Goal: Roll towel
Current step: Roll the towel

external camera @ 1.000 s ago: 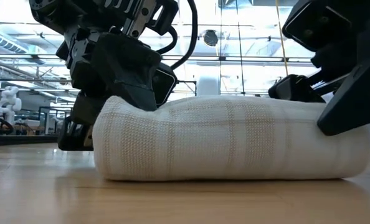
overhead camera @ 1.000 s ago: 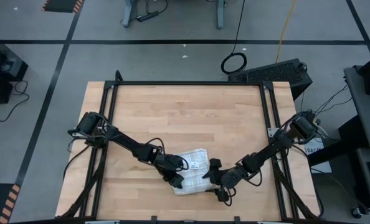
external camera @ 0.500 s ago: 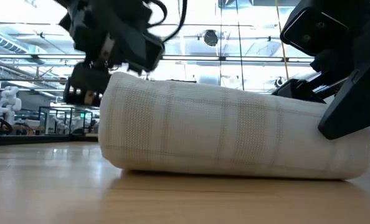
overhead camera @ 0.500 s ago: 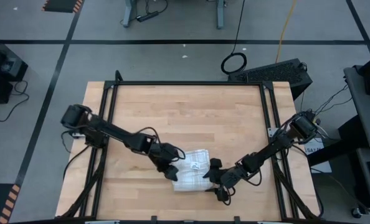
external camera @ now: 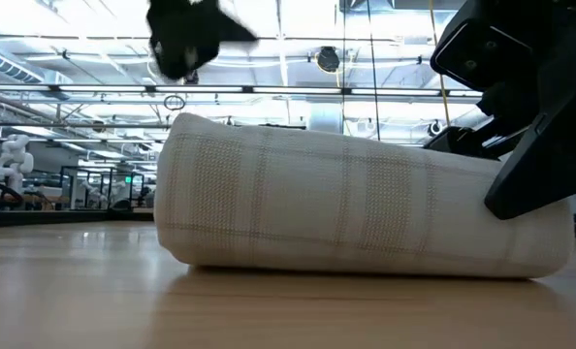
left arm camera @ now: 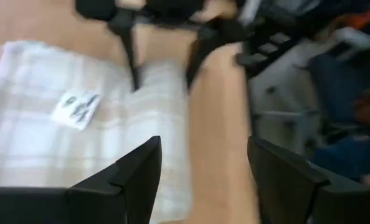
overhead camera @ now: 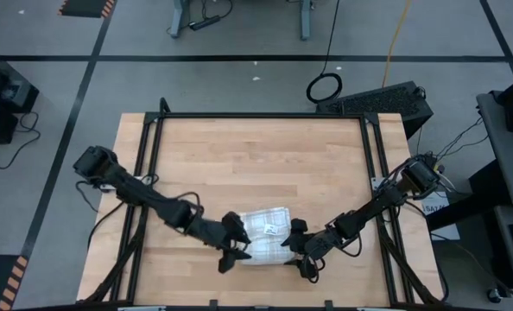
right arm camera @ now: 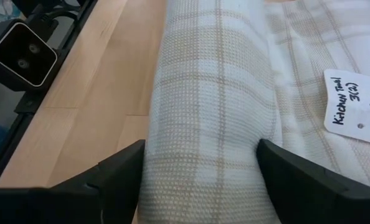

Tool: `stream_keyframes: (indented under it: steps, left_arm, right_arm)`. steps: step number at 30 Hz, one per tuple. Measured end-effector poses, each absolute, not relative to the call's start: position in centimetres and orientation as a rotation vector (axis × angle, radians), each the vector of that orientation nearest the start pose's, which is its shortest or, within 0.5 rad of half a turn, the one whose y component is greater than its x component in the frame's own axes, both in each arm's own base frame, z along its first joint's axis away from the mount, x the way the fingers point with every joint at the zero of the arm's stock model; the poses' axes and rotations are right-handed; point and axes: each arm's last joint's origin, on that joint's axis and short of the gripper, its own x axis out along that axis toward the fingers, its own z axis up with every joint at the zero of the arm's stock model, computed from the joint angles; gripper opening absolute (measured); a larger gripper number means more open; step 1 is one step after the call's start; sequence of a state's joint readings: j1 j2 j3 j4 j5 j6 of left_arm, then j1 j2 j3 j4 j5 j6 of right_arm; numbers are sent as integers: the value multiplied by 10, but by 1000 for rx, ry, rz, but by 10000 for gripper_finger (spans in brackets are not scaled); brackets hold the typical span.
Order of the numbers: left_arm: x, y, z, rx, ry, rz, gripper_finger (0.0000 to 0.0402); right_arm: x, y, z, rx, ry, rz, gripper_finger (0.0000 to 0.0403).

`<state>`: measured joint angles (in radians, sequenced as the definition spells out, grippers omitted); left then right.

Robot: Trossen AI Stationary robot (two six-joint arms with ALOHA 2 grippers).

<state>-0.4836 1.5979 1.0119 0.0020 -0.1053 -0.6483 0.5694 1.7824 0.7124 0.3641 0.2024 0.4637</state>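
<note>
Right gripper (overhead camera: 296, 250): fingers spread wide, one on each side of the rolled end of the towel (overhead camera: 265, 238), straddling the roll rather than pinching it; in the right wrist view both dark fingers (right arm camera: 309, 177) flank the thick checked roll (right arm camera: 213, 112), with the flat unrolled layer and its small white label (right arm camera: 354, 107) just beyond the roll. In the low view this gripper (external camera: 521, 145) bears on the roll's end, and the towel (external camera: 366, 208) lies as a low cylinder on the table (external camera: 75, 301).

Left gripper (overhead camera: 231, 250): at the opposite end of the towel, fingers parted and holding nothing, raised clear of the cloth; in the low view it appears only as a dark blurred shape (external camera: 186, 34) above the roll. The left wrist view looks past its separated fingers (left arm camera: 135, 174) onto the towel (left arm camera: 60, 130), with the label (left arm camera: 76, 108) ahead and the right gripper (left arm camera: 160, 43) at the far end.

Table (overhead camera: 256, 164): wooden, with the towel near its front edge, between the two grippers.
</note>
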Motion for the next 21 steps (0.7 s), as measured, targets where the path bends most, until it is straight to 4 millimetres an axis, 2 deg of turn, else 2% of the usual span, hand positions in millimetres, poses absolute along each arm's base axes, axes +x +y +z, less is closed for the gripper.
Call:
stream_keyframes:
  steps: [4, 8, 11, 16, 21]
  left_arm:
    - [306, -181, 213, -404, 656, -153, 240]
    - [308, -194, 192, -381, 701, -158, 240]
    - [313, -197, 184, -421, 679, -132, 240]
    - [318, -194, 189, -446, 569, -35, 240]
    - [313, -192, 179, -387, 720, -61, 256]
  right_arm:
    - [272, 167, 113, 179, 720, 189, 292]
    - [272, 167, 113, 190, 723, 185, 292]
    - [272, 167, 113, 195, 725, 182, 292]
    - [271, 167, 113, 196, 727, 183, 292]
    - [271, 167, 112, 198, 736, 195, 292]
